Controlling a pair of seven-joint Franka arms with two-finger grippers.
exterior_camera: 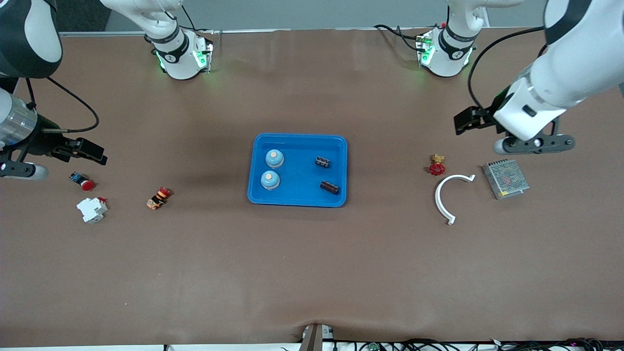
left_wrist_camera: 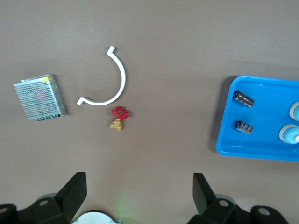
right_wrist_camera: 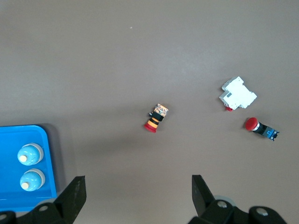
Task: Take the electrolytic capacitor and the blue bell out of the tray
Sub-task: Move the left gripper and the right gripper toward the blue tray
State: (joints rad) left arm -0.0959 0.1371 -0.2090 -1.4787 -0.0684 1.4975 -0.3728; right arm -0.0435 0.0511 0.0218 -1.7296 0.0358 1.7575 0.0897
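The shallow bright-blue plastic tray (exterior_camera: 298, 195) sat mid-frame on the brown bench (exterior_camera: 312, 273), holding two pale-blue dome bells (exterior_camera: 274, 158) and two dark cylindrical capacitors (exterior_camera: 329, 187). Both hands hung spread and empty at the frame's edges, left hand (exterior_camera: 531, 143) upper right, right hand (exterior_camera: 22, 169) at left, probably waiting clear before reaching in.

Blue tray (exterior_camera: 297, 139) sat mid-tabletop (exterior_camera: 312, 273) with bare surface on every side; its raised rim was the only barrier to a low approach.

Inside, two blue bells (exterior_camera: 274, 158) (exterior_camera: 270, 180) stood close together toward the right arm's end, little room between them. Two dark capacitors (exterior_camera: 322, 162) (exterior_camera: 329, 187) lay toward the left arm's end, a clear lane separating them from the bells.

Right arm's end: red push button (exterior_camera: 83, 182), white breaker (exterior_camera: 92, 209), striped button (exterior_camera: 159, 198), scattered apart.

Left arm's end: red-handled valve (exterior_camera: 437, 165), white curved clip (exterior_camera: 449, 197), metal mesh box (exterior_camera: 505, 179), close together.

Left tool (left_wrist_camera: 139, 196) and right tool (right_wrist_camera: 138, 196) hung wide open over those ends, well apart from the tray.
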